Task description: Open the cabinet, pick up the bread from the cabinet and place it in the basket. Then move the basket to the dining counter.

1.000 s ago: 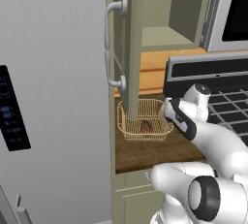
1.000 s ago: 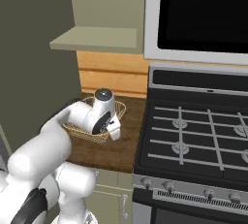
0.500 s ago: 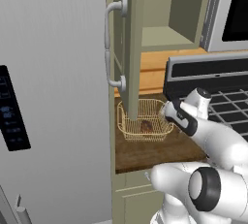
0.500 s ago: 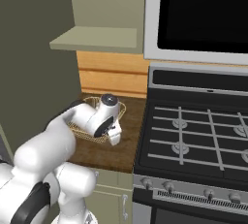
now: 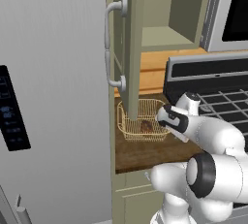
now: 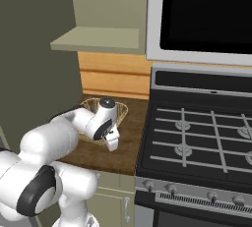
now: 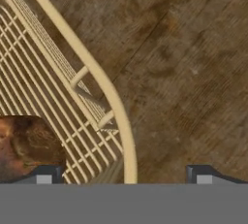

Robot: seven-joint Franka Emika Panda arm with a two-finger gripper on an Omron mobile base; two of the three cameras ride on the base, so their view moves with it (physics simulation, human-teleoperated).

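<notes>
Pincer (image 7: 123,172), jaws spread wide and gripping nothing, poised above the near rim of the basket (image 7: 104,85). One fingertip (image 7: 41,173) stands inside the rim, over the mesh and just beside the bread (image 7: 26,145); the other stands outside the rim, over the bare wooden bench (image 7: 184,72). This straddle suggests that the rim is the intended hold: a wire edge is the one part of a flaring mesh basket that two narrow fingers can clamp securely.

The bread, a dark-brown lump, lies on the basket floor toward the side nearest the pincer, so the loading step appears complete and carrying the basket to the dining counter is what remains.

In the left base view the pincer (image 5: 167,121) hangs at the basket's (image 5: 140,121) stove-side edge, with the bread (image 5: 147,126) visible through the mesh. The basket rests on the bench (image 5: 145,152) below the cabinet (image 5: 133,39), whose door stands swung open, edge-on, directly above the basket's far rim.

Arm pose: the forearm reaches forward and low from the base, with the wrist bent downward so that the hand points almost straight down at the rim. In the right base view the hand (image 6: 106,123) covers the basket's (image 6: 120,110) near side, beside the stove (image 6: 197,137).
</notes>
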